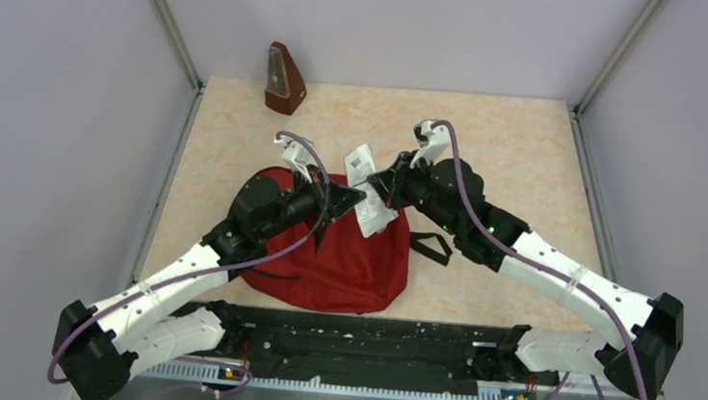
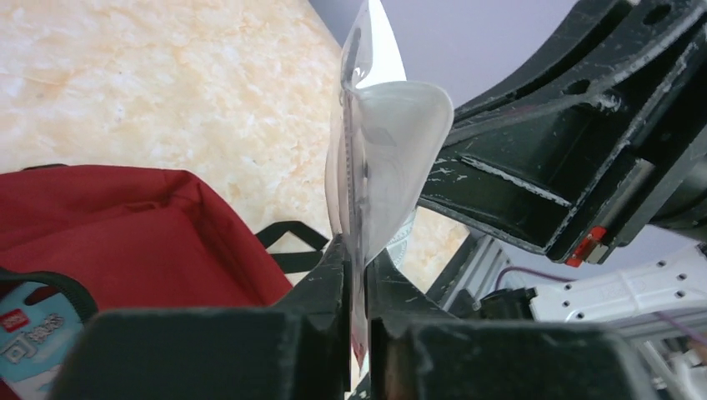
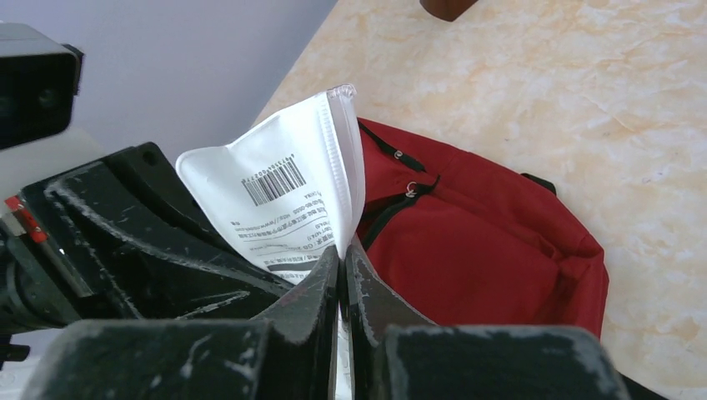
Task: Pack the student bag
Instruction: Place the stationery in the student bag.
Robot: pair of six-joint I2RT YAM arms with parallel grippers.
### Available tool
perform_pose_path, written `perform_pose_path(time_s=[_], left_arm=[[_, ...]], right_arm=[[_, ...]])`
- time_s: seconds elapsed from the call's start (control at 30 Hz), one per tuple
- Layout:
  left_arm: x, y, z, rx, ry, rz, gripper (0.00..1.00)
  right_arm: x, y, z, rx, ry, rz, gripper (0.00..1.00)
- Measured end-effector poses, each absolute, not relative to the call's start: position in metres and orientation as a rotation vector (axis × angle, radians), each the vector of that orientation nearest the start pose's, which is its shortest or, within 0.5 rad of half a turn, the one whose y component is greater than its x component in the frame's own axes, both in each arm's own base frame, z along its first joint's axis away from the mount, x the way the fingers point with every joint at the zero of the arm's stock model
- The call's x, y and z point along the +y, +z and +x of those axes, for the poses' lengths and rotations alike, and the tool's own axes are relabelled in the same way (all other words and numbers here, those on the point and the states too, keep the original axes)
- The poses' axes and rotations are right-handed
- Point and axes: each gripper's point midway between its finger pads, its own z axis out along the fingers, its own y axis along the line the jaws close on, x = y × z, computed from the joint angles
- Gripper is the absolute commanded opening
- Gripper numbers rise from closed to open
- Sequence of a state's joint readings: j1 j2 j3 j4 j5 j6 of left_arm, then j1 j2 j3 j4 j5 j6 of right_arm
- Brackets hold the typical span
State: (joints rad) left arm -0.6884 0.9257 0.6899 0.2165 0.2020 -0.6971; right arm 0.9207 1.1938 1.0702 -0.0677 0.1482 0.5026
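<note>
ROBOT ARMS MEET OVER A HALF-PACKED BAG: The student bag (image 1: pixel 344 272), a dark red backpack, lies flat on the marbled table (image 1: pixel 519 147) just ahead of the arms' bases. Its open end appears to be turned toward the far side. Above that opening the two arms hold a white blister pack (image 1: pixel 367 193) upright between them.

The left gripper (image 2: pixel 357 254) pinches the pack's flat side edge, its jaws nearly touching with only the card between them. The right gripper (image 3: pixel 343 258) is clamped fully closed on the same pack from the opposite side, with the barcode label facing its camera.

The double hold looks like a handover or a steadying grip. It sets the floppy pack on edge so that it can slip into the opening rather than land flat across it.

A pale blue printed package (image 2: pixel 33 333) shows inside the bag's black-trimmed mouth, apparently already packed. A wooden metronome (image 1: pixel 285 80) stands well apart at the table's far corner.
</note>
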Motion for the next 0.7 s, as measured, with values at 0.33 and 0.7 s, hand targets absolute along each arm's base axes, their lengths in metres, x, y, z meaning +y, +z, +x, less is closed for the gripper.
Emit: perform_pose_path(time_s=[0.33, 0.7], left_arm=[[-0.248, 0.273, 0.227, 1.78, -1.061, 0.209, 0.0], [-0.129, 0.267, 0.266, 1.96, -0.536, 0.033, 0.0]], right_arm=[[0.311, 0.3, 0.263, 1.844, 0.784, -0.249, 0.79], [0.3, 0.272, 0.277, 1.903, 0.601, -0.154, 0.83]])
